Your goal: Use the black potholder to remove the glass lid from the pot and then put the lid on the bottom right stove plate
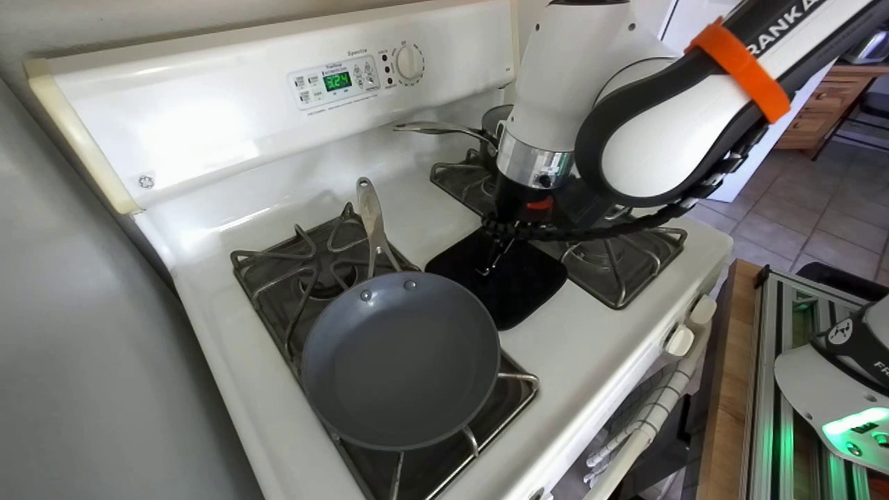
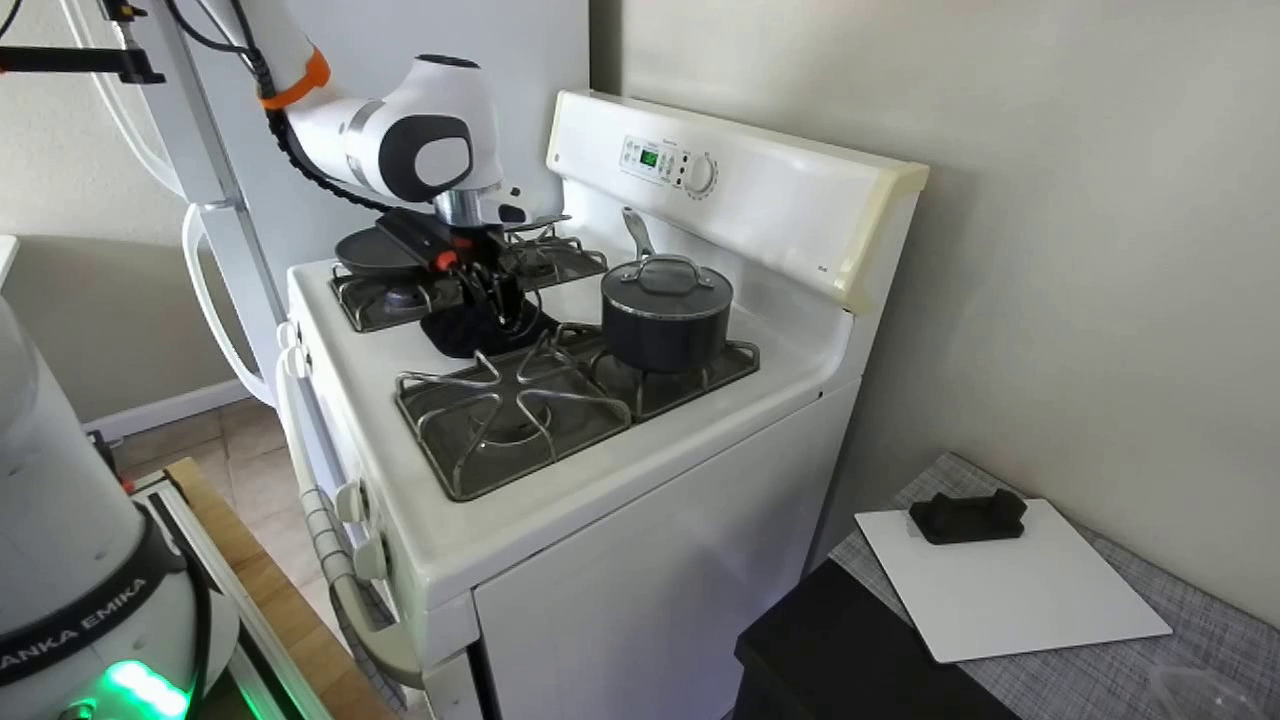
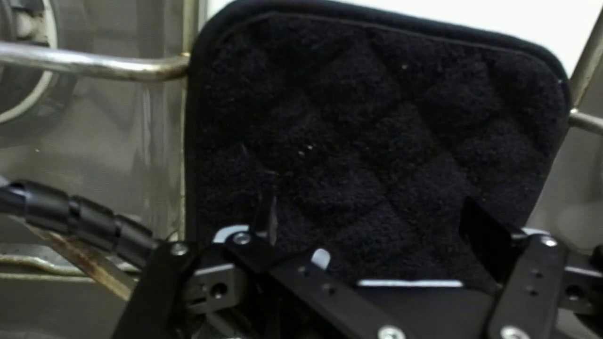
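On stovetop, blk potholder looks quilted w/ rnded corners.

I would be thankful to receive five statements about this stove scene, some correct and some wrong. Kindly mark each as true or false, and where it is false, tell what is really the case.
1. The lid sits on the pot. True.
2. The pot stands at the front. False: it stands at the rear, near the back panel.
3. The gripper is open over the potholder. True.
4. The potholder covers the lid. False: it lies between the grates.
5. The pan has its handle toward the back panel. True.
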Controlling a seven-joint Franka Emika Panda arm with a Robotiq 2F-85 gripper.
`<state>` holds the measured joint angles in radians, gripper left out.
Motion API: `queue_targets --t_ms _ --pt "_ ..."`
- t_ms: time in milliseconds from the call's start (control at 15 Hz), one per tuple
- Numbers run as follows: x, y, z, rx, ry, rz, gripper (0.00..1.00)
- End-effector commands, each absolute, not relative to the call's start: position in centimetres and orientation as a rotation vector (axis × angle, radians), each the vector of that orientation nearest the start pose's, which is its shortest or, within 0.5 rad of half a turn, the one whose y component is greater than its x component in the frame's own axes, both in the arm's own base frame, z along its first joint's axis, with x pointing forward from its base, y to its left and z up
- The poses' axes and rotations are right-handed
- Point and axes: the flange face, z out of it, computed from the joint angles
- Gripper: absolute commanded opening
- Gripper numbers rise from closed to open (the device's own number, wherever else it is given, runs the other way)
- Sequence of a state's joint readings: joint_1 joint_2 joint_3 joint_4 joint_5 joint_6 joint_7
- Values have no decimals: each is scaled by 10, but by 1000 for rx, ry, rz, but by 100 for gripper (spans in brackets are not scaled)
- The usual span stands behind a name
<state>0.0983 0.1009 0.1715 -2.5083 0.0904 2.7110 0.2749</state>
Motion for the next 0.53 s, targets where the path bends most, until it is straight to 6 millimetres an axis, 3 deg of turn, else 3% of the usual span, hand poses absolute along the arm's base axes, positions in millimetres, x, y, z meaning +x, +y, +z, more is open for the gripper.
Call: queue_targets --t_ms 0,67,467 --pt "471 132 237 -3068 135 -141 75" --pt "473 133 234 -3073 134 -139 74" --pt "481 135 230 -3102 132 -145 24"
